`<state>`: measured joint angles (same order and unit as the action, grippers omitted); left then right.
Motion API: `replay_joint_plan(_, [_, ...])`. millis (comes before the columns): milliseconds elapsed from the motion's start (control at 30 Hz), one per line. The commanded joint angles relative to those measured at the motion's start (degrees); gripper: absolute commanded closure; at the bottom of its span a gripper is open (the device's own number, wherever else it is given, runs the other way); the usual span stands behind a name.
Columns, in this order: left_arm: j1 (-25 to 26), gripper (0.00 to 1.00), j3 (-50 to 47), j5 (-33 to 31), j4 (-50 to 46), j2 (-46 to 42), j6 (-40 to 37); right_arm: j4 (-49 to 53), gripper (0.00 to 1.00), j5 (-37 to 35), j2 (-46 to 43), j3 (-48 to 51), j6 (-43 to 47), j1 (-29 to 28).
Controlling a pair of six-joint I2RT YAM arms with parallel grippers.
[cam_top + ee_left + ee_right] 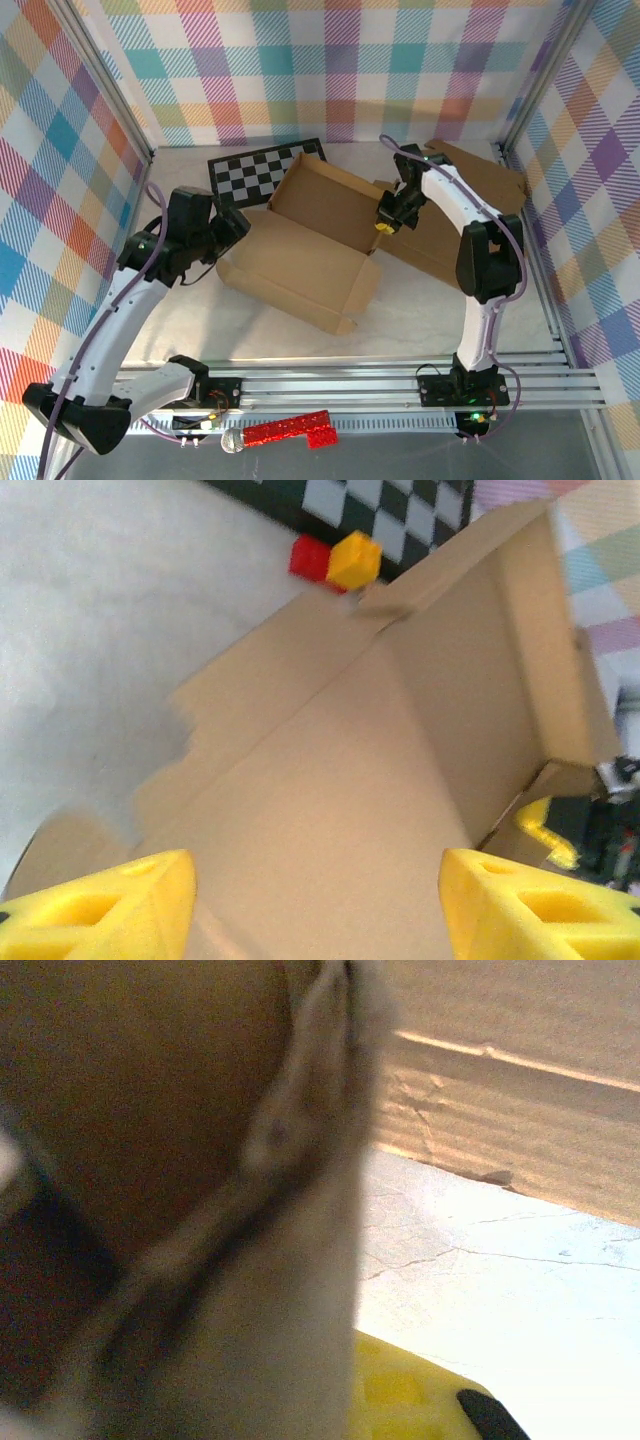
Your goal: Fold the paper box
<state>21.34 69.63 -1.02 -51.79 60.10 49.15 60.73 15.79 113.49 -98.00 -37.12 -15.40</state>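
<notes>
The paper box (310,250) is brown cardboard, partly folded, in the middle of the table with its back and right walls raised. My left gripper (238,226) hovers at the box's left edge. In the left wrist view it (320,910) is open, its yellow fingertips (100,910) wide apart above the box's floor panel (330,780) with nothing between them. My right gripper (385,222) is at the box's right wall. In the right wrist view it (340,1390) is shut on a cardboard flap (300,1210), which hides one finger; the other yellow finger (400,1395) shows.
A black-and-white checkered mat (255,175) lies behind the box, with a small red cube (310,558) and a yellow cube (355,560) beside it. More flat cardboard (480,175) spreads behind the right arm. Plaid walls close in the left, back and right.
</notes>
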Motion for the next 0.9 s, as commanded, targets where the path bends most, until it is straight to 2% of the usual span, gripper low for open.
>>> replay_joint_plan(0, [0.5,0.33,-1.3,4.2,-4.9,-2.4,3.8,-0.8,1.00,3.3,-2.5,-0.1,-5.3,1.9])
replay_joint_plan(67, [0.5,0.27,-1.7,6.2,-5.7,-3.3,5.1,-1.5,1.00,3.9,-2.8,0.1,-6.7,2.9])
replay_joint_plan(200, [2.1,0.25,-5.8,9.0,-3.7,-4.6,7.7,-1.9,1.00,4.9,-2.8,-0.2,-8.4,4.0])
replay_joint_plan(333, [4.1,0.25,-12.5,10.9,4.3,-5.7,10.8,-2.6,1.00,6.1,-2.8,0.6,-9.8,4.5])
replay_joint_plan(400, [5.5,0.25,-14.4,9.6,6.0,-5.3,10.4,-2.8,1.00,6.7,-2.9,1.0,-10.1,4.7])
replay_joint_plan(533, [7.7,0.26,-19.2,8.0,17.7,-4.8,12.2,-2.4,1.00,7.2,-2.9,0.7,-10.2,4.8])
replay_joint_plan(700, [12.8,0.27,-17.2,-0.9,23.5,-2.4,9.2,-1.9,1.00,6.9,-3.2,0.7,-9.9,4.8])
replay_joint_plan(767, [13.8,0.30,-18.2,-1.8,26.5,-1.5,9.3,-1.9,1.00,6.9,-3.3,1.1,-10.0,4.8])
replay_joint_plan(867, [14.6,0.41,-19.2,-2.0,30.0,-0.2,9.6,-2.3,1.00,6.7,-3.7,1.9,-10.3,4.8])
